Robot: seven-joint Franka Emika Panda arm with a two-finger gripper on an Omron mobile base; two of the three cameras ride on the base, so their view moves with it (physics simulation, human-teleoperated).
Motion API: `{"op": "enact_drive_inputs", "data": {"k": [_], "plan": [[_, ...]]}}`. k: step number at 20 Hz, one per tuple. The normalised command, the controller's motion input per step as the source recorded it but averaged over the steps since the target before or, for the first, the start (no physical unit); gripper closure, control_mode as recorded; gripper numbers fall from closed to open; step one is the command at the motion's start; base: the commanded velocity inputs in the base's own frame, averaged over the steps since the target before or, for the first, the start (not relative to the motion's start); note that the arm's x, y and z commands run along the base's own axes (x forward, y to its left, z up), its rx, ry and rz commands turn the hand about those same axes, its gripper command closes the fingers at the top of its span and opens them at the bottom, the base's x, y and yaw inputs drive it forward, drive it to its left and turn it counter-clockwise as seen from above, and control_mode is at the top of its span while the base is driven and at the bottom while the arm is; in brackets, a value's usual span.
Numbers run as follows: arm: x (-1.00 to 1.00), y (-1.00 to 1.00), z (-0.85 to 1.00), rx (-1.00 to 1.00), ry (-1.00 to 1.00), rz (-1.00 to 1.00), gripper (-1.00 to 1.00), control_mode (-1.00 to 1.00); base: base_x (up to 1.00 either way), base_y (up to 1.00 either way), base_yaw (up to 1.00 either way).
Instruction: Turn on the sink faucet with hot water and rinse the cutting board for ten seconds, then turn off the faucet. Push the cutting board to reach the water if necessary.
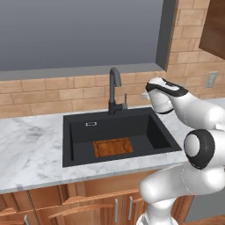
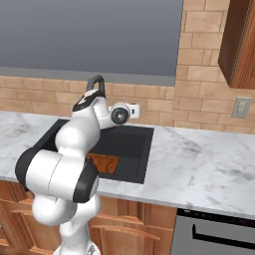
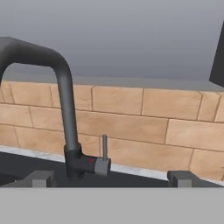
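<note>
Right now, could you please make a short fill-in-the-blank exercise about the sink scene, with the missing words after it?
1. The cutting board lies flat inside the black ____.
2. The faucet stands behind the basin, in front of a ____ wall.
3. No ____ runs from the spout.
4. The gripper faces the faucet's side lever with its fingers ____.

Missing words: sink; brick; water; open

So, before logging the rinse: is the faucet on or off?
Off: no water falls from the faucet spout, and the cutting board lies in the sink.

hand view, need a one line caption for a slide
Open gripper faces the black faucet, its grey side lever upright before the brick wall.
</note>
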Motion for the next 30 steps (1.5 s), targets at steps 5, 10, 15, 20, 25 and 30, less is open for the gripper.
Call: {"op": "enact_drive_inputs", "data": {"k": [5,10,15,20,25,30], "plan": [[0.04,0.14,-0.06,0.00,0.00,0.00,-1.00,-1.00,0.00,0.00,0.00],[0.16,0.01,-0.10,0.00,0.00,0.00,-1.00,-1.00,0.00,0.00,0.00],[0.18,0.00,-0.17,0.00,0.00,0.00,-1.00,-1.00,0.00,0.00,0.00],[0.09,0.00,-0.27,0.00,0.00,0.00,-1.00,-1.00,0.00,0.00,0.00],[0.24,0.00,-0.28,0.00,0.00,0.00,-1.00,-1.00,0.00,0.00,0.00],[0.24,0.00,-0.29,0.00,0.00,0.00,-1.00,-1.00,0.00,0.00,0.00]]}}
